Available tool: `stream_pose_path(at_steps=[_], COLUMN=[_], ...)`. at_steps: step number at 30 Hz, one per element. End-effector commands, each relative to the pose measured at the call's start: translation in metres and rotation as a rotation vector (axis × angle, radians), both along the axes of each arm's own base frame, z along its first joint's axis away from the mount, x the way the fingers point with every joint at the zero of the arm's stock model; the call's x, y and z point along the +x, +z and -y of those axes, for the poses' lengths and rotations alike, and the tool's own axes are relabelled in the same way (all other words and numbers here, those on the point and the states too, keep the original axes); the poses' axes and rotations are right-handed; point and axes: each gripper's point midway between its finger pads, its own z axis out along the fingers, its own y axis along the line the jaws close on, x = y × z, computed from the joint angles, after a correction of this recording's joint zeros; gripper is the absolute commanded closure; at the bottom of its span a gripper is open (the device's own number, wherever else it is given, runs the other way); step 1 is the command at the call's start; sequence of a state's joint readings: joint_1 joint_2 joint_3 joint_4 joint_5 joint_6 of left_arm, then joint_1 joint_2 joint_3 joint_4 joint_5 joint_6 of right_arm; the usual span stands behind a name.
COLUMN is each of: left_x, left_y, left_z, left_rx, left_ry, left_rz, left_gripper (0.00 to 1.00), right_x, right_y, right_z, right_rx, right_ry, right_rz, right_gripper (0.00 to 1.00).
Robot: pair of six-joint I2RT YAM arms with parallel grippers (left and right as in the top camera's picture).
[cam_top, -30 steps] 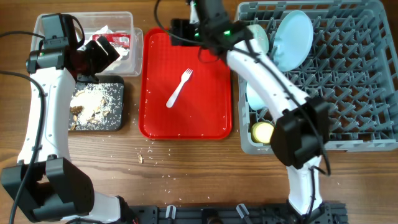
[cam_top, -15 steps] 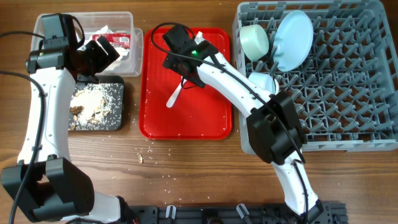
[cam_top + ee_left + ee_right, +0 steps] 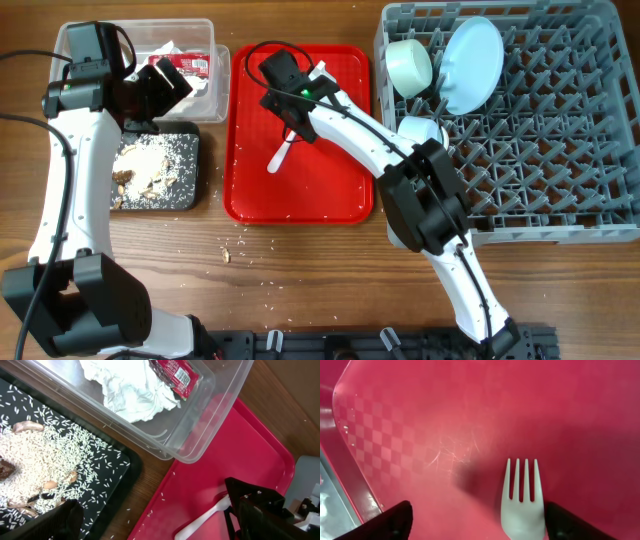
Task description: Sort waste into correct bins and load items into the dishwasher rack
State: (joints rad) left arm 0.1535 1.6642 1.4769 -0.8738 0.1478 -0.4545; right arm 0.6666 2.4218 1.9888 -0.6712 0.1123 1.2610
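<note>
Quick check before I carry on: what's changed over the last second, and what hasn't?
The right gripper moved from the top edge of the red tray to the white fork near its middle. Its fingers are open on either side of the tines, with nothing gripped yet. Unchanged: the fork's position, the left arm, the clear tub, the black tray and the rack.

The red tray (image 3: 420,420) is glossy plastic (faintly scratched, checker-textured); the white fork (image 3: 521,505) is smooth plastic.
</note>
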Motion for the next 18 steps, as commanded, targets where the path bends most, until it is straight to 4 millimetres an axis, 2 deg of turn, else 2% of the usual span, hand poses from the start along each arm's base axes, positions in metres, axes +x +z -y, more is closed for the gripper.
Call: stream_pose_path(at_steps=[1, 2, 7, 12, 18], left_x=[0.003, 0.003, 0.003, 0.003, 0.003], left_y=[0.005, 0.005, 0.005, 0.005, 0.005], left_z=[0.0, 0.0, 0.0, 0.0, 0.0], left_rx=[-0.005, -0.005, -0.005, -0.005, -0.005], left_ry=[-0.004, -0.004, -0.004, -0.004, -0.004], left_rz=[0.015, 0.015, 0.015, 0.015, 0.015], left_gripper=[0.0, 0.0, 0.0, 0.0, 0.0], right_x=[-0.014, -0.015, -0.025, -0.035, -0.027], right_y=[-0.036, -0.037, -0.046, -0.069, -0.07], right_z=[-0.002, 0.0, 0.008, -0.003, -0.007], right_rx=[-0.013, -0.022, -0.086, -0.056, -0.054], right_ry=[0.002, 0.0, 0.054, 0.149, 0.177], right_rz=[-0.082, -0.089, -0.121, -0.175, -0.131], right_gripper=[0.29, 0.36, 0.49, 0.57, 0.69])
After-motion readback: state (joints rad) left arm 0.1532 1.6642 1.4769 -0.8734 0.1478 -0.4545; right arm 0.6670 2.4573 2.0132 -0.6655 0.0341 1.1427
